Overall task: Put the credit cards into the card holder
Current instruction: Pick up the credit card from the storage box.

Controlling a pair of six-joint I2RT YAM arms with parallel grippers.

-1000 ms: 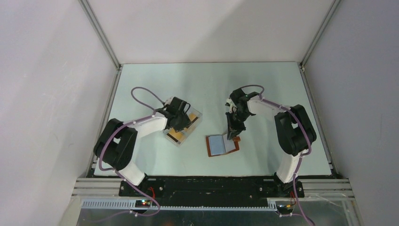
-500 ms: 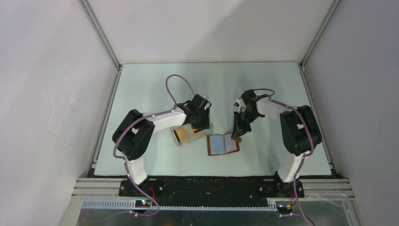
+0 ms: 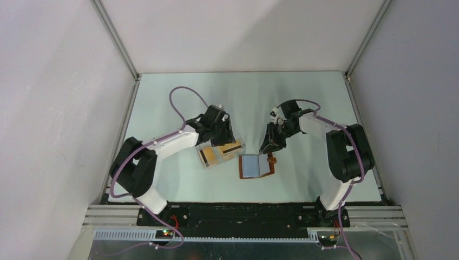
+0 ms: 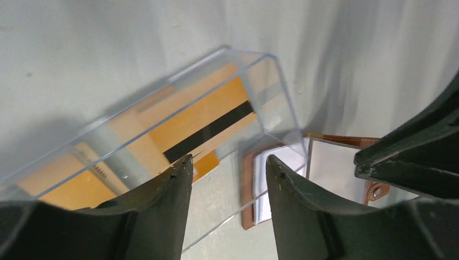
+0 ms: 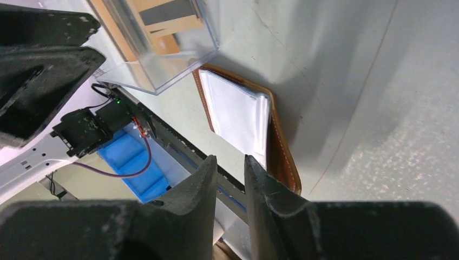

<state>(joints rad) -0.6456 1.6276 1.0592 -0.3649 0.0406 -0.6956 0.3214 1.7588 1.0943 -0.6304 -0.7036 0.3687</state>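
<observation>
Card holder open just right of clear box w/ credit cards

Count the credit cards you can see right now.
2 clearly, both inside the clear box: a striped card at its right end, a second card at its left end. More may be stacked underneath.

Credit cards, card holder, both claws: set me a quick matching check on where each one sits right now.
1 credit cards
2 card holder
3 left claw
4 right claw

A lying open on the table
B inside the clear plastic box
C at the box's end nearest the holder
D beside the holder's edge with the snap tab

Pairs: 1-B, 2-A, 3-C, 4-D
</observation>
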